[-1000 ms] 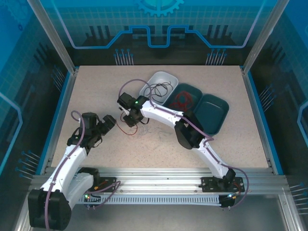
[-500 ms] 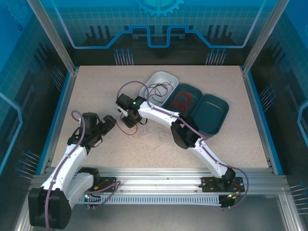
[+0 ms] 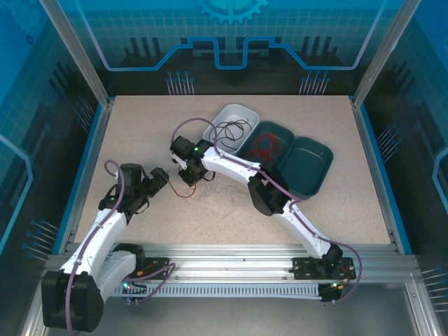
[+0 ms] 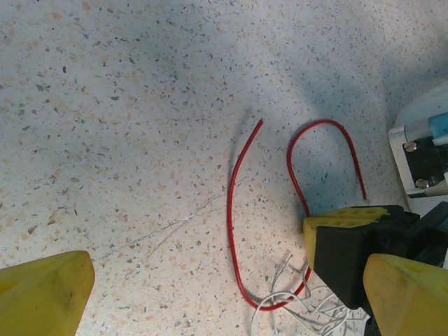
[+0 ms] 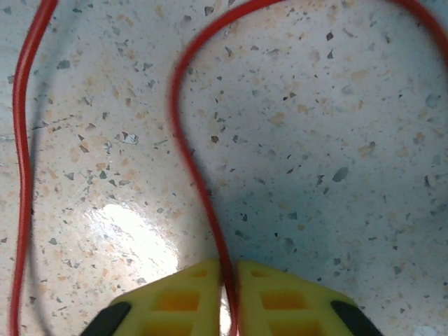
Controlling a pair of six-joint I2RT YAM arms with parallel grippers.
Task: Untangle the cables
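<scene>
Pinching the red cable with the right gripper, tips pressed together low on the tabletop, by the white cables, with the left gripper spread wide nearby. Seemingly at the separating step; probably needs a slow pull clear of the white ones next.

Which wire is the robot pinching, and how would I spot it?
On the speckled table, near the white tray, the right gripper is shut on the red wire. It is one thin wire snaking in two loops. It is the only red one on the bare table; the tangle of wires beside it is white.
</scene>
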